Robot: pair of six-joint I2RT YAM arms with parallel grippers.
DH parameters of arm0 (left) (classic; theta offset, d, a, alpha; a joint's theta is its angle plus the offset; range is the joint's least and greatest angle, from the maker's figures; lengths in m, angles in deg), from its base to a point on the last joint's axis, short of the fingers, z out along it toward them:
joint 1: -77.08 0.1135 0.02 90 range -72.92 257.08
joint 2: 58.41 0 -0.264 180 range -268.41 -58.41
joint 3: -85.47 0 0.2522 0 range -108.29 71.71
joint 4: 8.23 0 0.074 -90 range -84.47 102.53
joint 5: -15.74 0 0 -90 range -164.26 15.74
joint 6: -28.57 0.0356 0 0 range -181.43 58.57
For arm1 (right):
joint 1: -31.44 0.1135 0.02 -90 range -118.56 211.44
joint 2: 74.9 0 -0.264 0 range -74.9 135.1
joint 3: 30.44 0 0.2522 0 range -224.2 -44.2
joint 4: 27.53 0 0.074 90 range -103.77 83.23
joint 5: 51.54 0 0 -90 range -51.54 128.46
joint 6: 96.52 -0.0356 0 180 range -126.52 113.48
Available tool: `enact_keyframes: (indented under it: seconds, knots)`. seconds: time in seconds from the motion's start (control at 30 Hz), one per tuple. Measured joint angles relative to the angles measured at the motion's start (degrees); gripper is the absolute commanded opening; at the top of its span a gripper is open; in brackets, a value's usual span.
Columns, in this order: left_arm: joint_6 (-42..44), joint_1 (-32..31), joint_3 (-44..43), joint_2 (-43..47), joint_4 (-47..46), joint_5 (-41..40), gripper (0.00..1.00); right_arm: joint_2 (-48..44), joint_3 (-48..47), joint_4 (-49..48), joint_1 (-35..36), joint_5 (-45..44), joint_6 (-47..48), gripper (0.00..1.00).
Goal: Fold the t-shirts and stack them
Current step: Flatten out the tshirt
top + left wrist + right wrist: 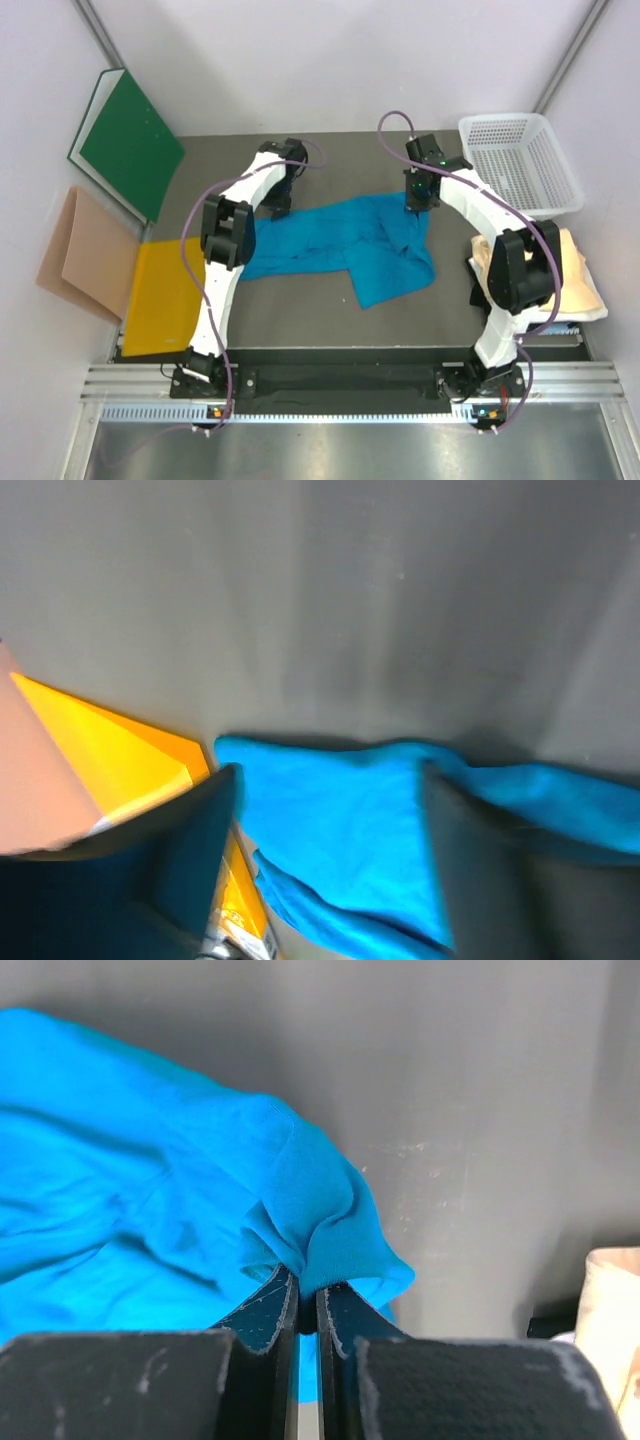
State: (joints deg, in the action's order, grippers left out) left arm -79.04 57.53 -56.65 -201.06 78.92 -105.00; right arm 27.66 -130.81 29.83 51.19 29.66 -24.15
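Note:
The teal-blue t-shirt (350,245) lies crumpled across the middle of the grey table. My right gripper (418,200) is shut on a bunched fold at the shirt's far right edge; the right wrist view shows the cloth (200,1180) pinched between the jaws (308,1295). My left gripper (278,205) is open over the shirt's far left part; in the left wrist view (330,810) the blue cloth (340,820) lies between the spread fingers (200,830), and no grasp shows. The cream-tan t-shirt (578,272) lies at the right edge, partly hidden by the right arm.
A white mesh basket (520,160) stands at the back right. A green board (130,140) leans at the back left. A tan-pink paper sheet (85,250) and a yellow envelope (160,295) lie at the left, the envelope close to the shirt's left end (100,750).

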Motion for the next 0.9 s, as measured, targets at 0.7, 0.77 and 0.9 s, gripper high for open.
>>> enact_keyframes:
  seconds: [0.7, 0.77, 0.9]
  knots:
    - [-4.2, 10.9, 46.7, 34.2, -18.6, 22.3, 0.90, 4.2, 0.0, -4.0, -7.2, -7.4, 2.0, 0.00]
    - [-4.8, 15.0, 48.6, 34.2, -19.7, 26.0, 0.89, 4.5, 0.0, -4.3, -7.4, -7.2, 2.2, 0.00]
    - [-5.0, 18.8, 49.4, 34.2, -21.4, 31.2, 0.87, 5.0, 0.0, -4.7, -7.6, -6.8, 2.6, 0.00]
